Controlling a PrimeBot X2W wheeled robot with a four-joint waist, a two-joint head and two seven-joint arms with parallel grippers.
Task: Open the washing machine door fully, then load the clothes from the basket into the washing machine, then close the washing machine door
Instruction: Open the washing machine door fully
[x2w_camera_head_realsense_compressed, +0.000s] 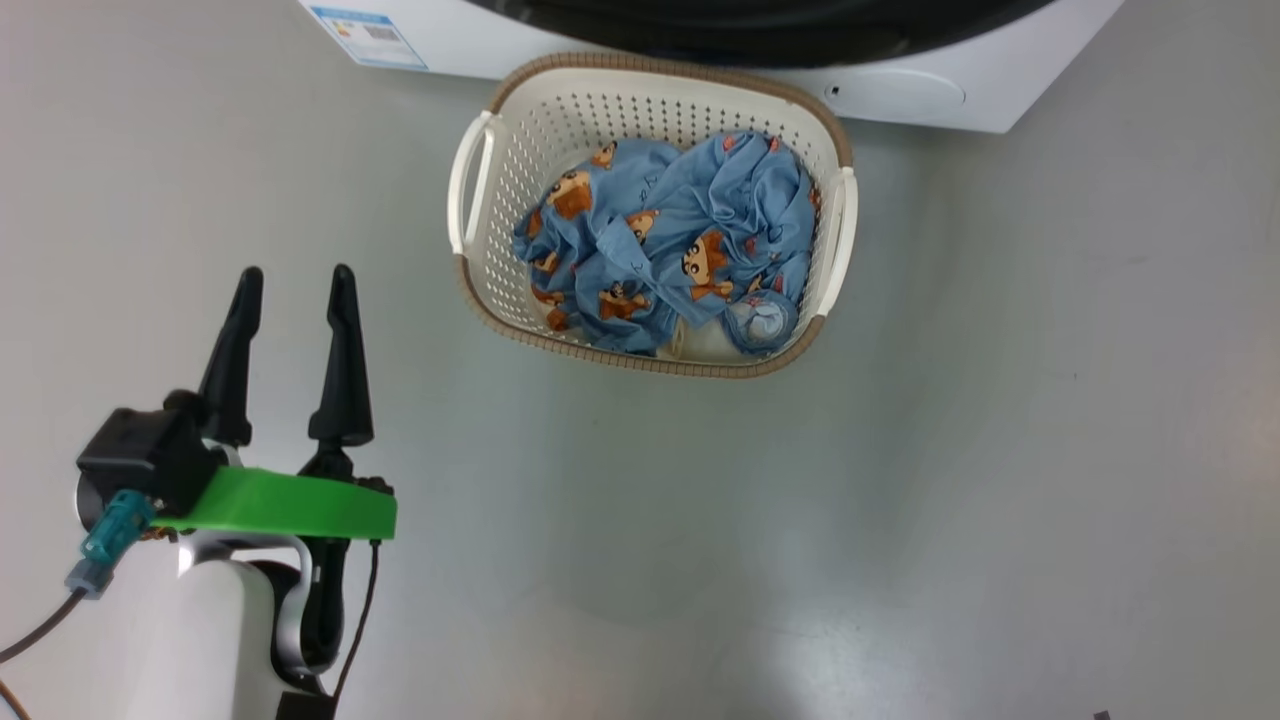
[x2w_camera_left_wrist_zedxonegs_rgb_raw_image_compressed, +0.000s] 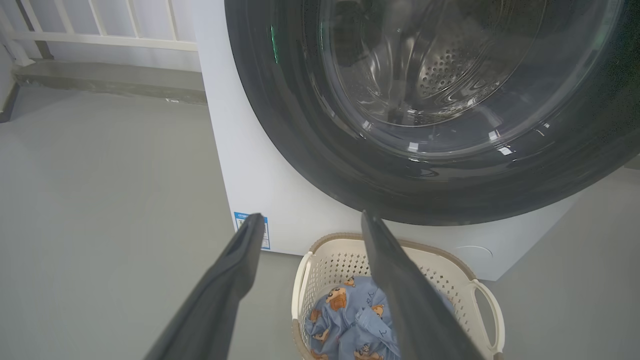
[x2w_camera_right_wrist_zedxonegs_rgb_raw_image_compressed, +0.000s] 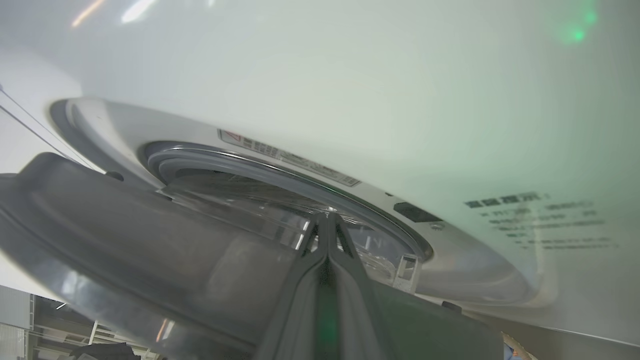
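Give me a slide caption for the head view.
Open left gripper, apart from the basket of clothes standing before the washing machine.

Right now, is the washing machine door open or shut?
Ajar, not fully open: the right wrist view shows a gap between the washing machine door and the grey gasket.

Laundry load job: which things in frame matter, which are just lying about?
Job: washing machine; washing machine door, ajar in the right wrist view; basket; clothes in the basket.
Just there: blue label; white railing; floor.
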